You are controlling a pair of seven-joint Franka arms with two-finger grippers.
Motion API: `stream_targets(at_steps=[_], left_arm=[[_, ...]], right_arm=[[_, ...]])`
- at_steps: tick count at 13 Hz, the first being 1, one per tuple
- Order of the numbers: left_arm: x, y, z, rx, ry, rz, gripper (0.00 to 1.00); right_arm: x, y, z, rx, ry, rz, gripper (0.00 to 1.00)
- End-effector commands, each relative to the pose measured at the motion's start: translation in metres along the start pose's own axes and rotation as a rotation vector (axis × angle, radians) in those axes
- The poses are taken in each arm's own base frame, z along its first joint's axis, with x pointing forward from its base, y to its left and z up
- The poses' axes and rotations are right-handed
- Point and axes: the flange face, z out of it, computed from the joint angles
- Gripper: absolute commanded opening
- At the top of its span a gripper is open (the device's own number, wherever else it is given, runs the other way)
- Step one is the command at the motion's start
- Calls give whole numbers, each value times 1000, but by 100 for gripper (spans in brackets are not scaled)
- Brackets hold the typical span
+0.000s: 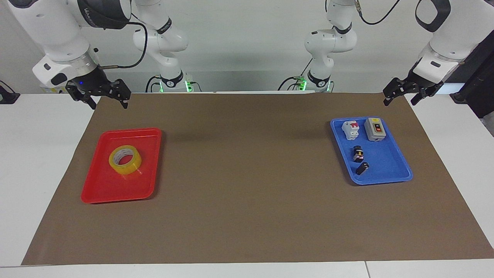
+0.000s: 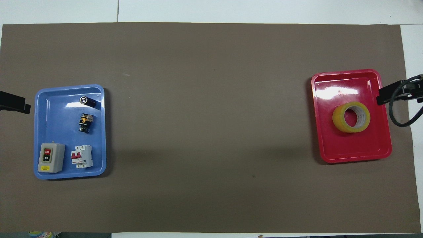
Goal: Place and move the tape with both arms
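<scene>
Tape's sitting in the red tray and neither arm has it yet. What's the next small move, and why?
Probably bring the right tool over the tape and start lowering. The roll lies flat in the red tray, untouched; that tool hangs open above the mat's edge by the tray, the closest one. The left tool waits open at the blue tray's end.

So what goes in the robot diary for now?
tape: in red tray | right end effector: open, raised | left end effector: open, waiting

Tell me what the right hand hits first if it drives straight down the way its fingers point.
Probably the bare brown mat near the red tray, on the robots' side of it. The right hand hangs open, pointing down, short of the tape; depth is unclear.
</scene>
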Motion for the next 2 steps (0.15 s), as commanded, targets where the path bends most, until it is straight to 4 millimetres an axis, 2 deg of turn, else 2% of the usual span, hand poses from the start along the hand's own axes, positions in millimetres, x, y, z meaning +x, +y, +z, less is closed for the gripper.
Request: stream_targets(at_steps=[1, 2], left_arm=[[-4, 0, -2, -23, 9, 6, 100], [-4, 0, -2, -22, 9, 6, 100]], right_arm=[[-3, 0, 0, 8, -9, 10, 100], [-3, 1, 1, 8, -12, 11, 100]])
